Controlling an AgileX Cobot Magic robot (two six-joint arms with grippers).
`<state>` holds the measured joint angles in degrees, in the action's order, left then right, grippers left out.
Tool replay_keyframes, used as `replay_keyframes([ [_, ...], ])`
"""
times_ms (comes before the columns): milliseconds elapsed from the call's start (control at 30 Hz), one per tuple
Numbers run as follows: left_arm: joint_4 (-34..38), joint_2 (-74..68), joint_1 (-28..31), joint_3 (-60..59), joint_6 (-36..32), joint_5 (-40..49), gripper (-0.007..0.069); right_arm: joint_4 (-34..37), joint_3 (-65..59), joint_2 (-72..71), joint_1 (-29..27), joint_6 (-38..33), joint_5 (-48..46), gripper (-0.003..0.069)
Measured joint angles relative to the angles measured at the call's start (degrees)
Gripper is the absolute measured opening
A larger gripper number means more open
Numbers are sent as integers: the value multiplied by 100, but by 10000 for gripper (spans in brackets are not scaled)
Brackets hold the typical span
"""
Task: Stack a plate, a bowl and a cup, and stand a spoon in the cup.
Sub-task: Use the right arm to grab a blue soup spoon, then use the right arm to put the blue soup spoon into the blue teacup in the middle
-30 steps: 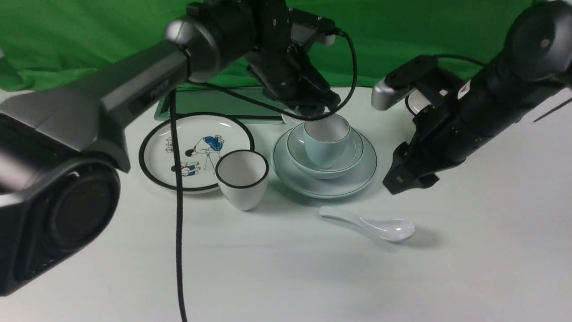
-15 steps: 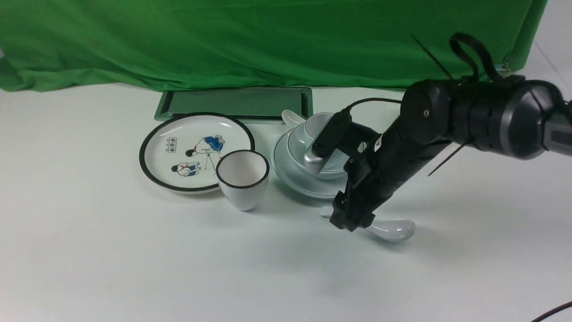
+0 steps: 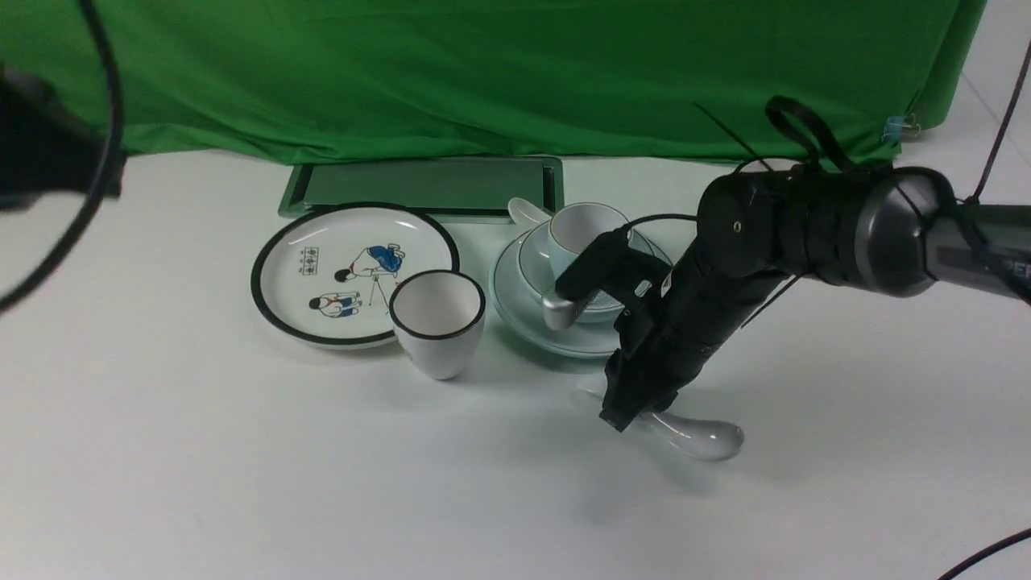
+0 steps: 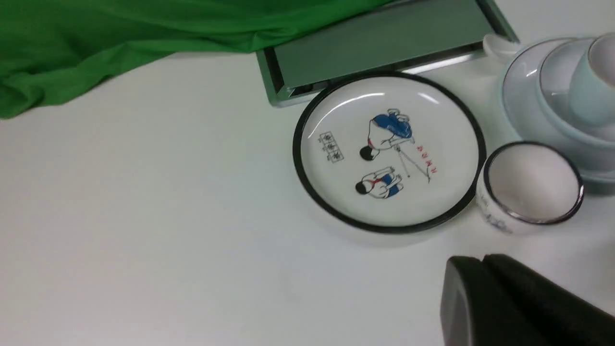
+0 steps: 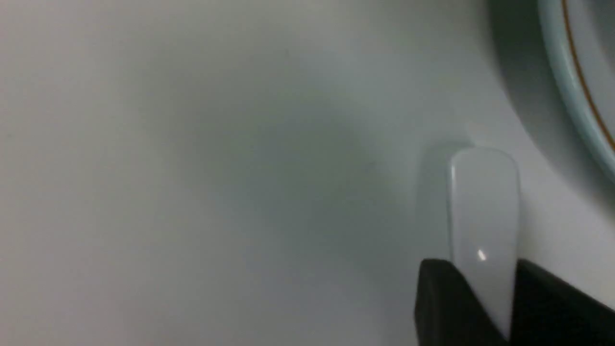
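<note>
White spoon (image 3: pixel 702 437), scoop angled toward robot's right

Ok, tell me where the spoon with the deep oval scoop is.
Front view, right of centre: the spoon is between the right gripper's fingers, just nearer than the pale plate.

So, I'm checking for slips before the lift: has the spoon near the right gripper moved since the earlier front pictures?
Yes. In the front view, the spoon's scoop now sits slightly farther from the plate.
</note>
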<state>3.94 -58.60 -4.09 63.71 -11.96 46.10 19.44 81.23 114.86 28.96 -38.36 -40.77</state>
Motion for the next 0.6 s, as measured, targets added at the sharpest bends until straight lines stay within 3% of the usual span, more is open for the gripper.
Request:
replay_keyframes([
  [133,-116,1137,7,-1509,182,-999,-37,515,95,-668,0,-25,294,162],
  [233,-188,1532,7,-2225,209,-1583,-37,716,113,-992,4,-113,1249,162],
  [267,-247,1770,7,-2727,235,-2014,-36,826,120,-1066,4,-151,2183,162],
  [333,-270,1944,7,-3225,248,-2529,-36,912,120,-991,4,-126,3187,162],
  [367,-270,1957,7,-3268,248,-2580,-36,924,120,-976,4,-114,3278,162],
  [467,-191,2115,7,-3686,291,-3260,-36,969,120,-676,4,446,4448,162],
  [600,-40,2159,7,-3725,293,-3689,-36,989,120,-324,4,962,5030,162],
])
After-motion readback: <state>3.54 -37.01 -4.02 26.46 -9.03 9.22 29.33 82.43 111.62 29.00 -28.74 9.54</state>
